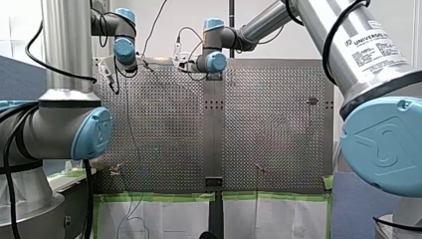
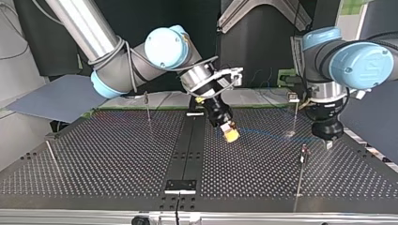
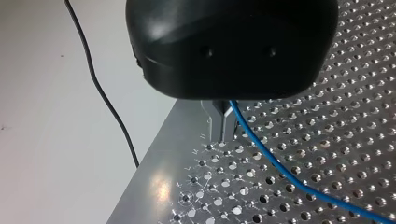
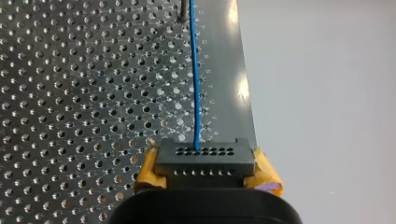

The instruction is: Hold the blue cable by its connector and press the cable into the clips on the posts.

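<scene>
In the right wrist view my right gripper is shut on a black connector, its yellow pads on either side. The blue cable runs straight out of the connector over the perforated table toward a thin post. In the top view this gripper hangs tilted above the table's middle. A faint stretch of the cable leads to my left gripper at that view's right. In the left wrist view the metal fingers of my left gripper are shut on the cable just above the plate.
Thin posts stand on the perforated table: one at the top view's back left, one beside my left gripper, one in front of it. A black wire hangs off the table's edge.
</scene>
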Robot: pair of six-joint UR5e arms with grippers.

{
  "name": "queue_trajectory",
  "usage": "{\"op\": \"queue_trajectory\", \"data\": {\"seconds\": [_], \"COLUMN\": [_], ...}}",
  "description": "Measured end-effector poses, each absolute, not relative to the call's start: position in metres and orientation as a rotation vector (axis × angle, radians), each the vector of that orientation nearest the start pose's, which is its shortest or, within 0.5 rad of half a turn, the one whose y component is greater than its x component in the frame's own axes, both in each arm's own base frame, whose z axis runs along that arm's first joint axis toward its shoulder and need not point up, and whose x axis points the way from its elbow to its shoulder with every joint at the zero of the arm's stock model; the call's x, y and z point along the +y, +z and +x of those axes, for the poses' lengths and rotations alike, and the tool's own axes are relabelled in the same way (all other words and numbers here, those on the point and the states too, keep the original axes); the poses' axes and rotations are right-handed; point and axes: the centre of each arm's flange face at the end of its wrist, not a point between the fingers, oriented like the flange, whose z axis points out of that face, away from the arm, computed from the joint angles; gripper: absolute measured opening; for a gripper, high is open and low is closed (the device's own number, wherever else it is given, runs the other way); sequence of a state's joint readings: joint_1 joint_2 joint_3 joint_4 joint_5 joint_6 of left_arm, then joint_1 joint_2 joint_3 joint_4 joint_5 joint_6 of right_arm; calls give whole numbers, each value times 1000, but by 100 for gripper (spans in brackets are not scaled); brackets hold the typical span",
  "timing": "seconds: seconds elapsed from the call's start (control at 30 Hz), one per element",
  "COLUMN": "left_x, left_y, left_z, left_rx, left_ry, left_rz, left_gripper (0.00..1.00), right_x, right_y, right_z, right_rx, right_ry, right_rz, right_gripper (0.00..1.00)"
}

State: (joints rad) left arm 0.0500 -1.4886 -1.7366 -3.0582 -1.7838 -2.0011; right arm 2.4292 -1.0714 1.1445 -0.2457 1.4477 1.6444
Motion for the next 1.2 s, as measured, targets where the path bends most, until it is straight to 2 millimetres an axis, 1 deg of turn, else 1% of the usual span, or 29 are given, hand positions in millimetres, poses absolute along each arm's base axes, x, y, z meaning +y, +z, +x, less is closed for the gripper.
{"op": "queue_trajectory", "data": {"seconds": [0.17, 0.3, 0.47, 0.67, 0.93, 1.03, 1.2], "left_x": [-86, -84, -81, -77, -72, -72, -73], "left_y": [458, 459, 454, 452, 460, 463, 462], "left_z": [462, 464, 473, 479, 485, 490, 505], "left_rx": [1471, 1469, 1485, 1491, 1462, 1461, 1484], "left_ry": [-147, -156, -160, -168, -190, -201, -209], "left_rz": [-527, -524, -515, -507, -496, -486, -475], "left_gripper": [0, 0, 0, 0, 0, 0, 0], "right_x": [-356, -363, -369, -371, -377, -379, -383], "right_y": [425, 426, 431, 432, 432, 432, 432], "right_z": [633, 633, 632, 630, 627, 626, 624], "right_rx": [742, 761, 774, 781, 793, 797, 805], "right_ry": [-2674, -2679, -2690, -2692, -2694, -2696, -2700], "right_rz": [-2212, -2193, -2175, -2173, -2175, -2176, -2176], "right_gripper": [0, 0, 0, 0, 0, 0, 0]}}
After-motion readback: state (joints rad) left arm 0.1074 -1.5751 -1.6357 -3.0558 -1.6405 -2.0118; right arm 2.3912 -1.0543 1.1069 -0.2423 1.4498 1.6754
